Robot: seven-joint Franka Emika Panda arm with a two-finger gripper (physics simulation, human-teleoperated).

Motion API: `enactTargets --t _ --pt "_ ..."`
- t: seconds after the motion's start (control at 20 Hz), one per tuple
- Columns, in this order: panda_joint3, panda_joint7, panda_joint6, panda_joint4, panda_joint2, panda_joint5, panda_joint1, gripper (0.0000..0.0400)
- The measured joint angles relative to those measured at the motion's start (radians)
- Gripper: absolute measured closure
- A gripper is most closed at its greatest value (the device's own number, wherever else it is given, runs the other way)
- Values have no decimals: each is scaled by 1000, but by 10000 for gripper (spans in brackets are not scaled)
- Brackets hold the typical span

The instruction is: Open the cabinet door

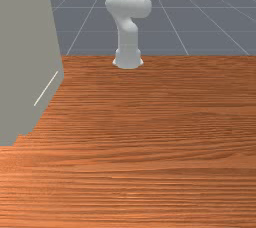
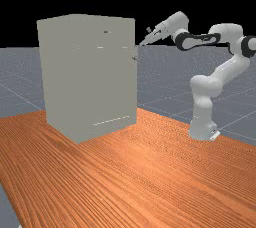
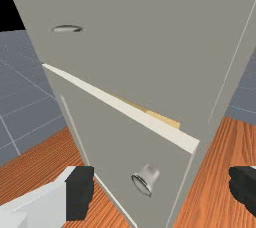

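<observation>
In the far view my gripper (image 2: pixel 143 44) is at the upper right of the grey cabinet (image 2: pixel 90 82), a little above a small knob (image 2: pixel 135 58) on its right-hand edge. The wrist view shows the gripper (image 3: pixel 161 191) with fingers wide apart and the metal knob (image 3: pixel 145 179) beyond them, between them in the picture; neither finger touches it. That knob is on the lower door (image 3: pixel 115 142), whose pale top edge (image 3: pixel 135 113) stands out from the cabinet body (image 3: pixel 150 37), a tan strip showing behind it.
Another handle (image 3: pixel 67 28) is on the cabinet's upper front. The cabinet (image 1: pixel 25 47) stands at the front view's left on the wooden table (image 1: pixel 150 137). The arm's base rises at the table's far edge there.
</observation>
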Motion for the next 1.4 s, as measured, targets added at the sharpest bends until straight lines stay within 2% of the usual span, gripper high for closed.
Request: enactTargets --t 0.2,0.55,0.7,0.8,1.0,1.2,1.4 --pt "-43 -19 54 0 24 -5 5 0" --pt "-67 -21 231 15 130 -25 36 0" --pt "-85 -28 286 11 152 -23 38 38" --pt "-91 -36 298 7 151 -27 39 50" --pt "-103 -48 320 -7 142 -53 50 37" --pt "-105 -51 333 -15 141 -104 57 3" --pt "-118 -38 316 -11 135 -138 81 0"
